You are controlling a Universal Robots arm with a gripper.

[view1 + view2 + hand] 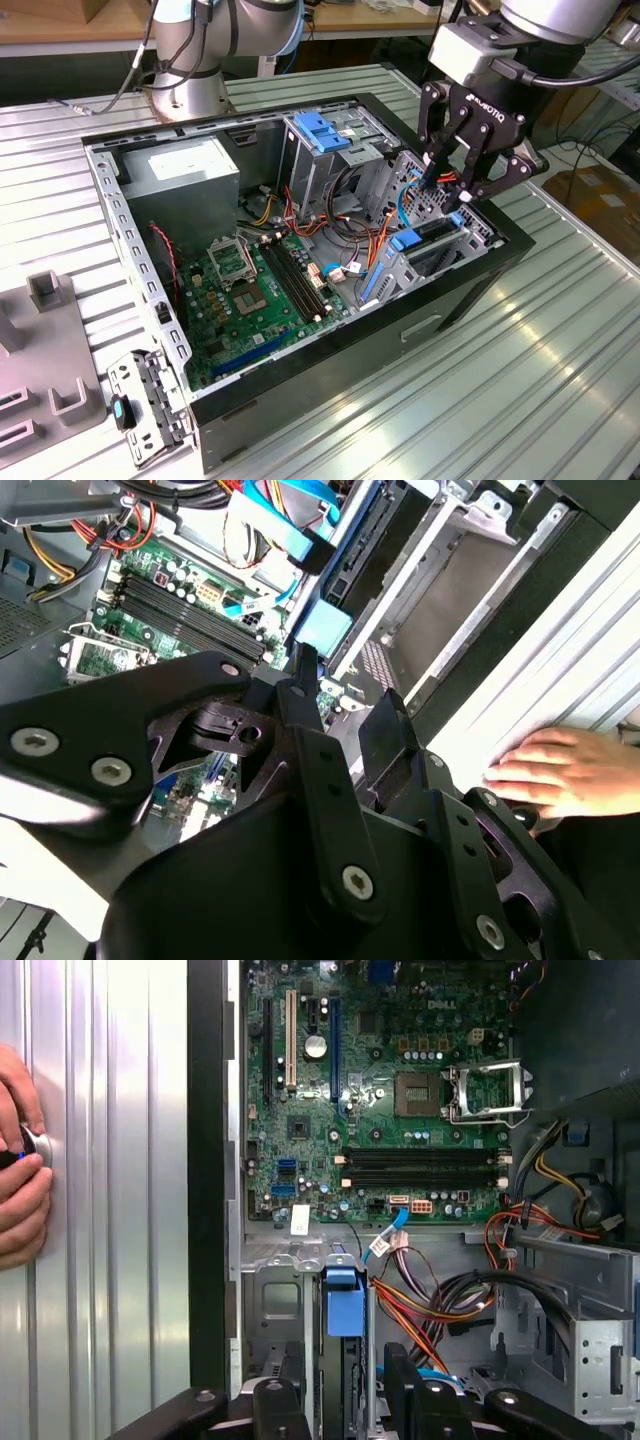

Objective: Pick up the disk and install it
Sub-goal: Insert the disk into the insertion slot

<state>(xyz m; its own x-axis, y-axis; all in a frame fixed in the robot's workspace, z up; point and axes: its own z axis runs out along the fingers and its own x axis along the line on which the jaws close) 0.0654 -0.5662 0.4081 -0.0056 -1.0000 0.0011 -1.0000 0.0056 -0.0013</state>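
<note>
The disk (407, 240) stands on edge in the drive bay at the exterior view's right side of the open computer case (300, 400). Its blue carrier rail and end tab show in both wrist views (322, 630) (345, 1305). My gripper (455, 195) hangs just above that bay. Its black fingers (300, 685) are apart on either side of the disk's line, and a strip of green board shows in the gap between them. The gripper (345, 1405) (345, 695) is open and holds nothing.
Inside the case lie the green motherboard (250, 290), a grey power supply (185, 175), orange and blue cables (440, 1310) and a blue-handled bracket (320, 130) on the grey cage. A person's hand (560, 770) (20, 1190) rests on the ribbed table beside the case. A loose bracket (150, 405) lies on the table by the case's front corner.
</note>
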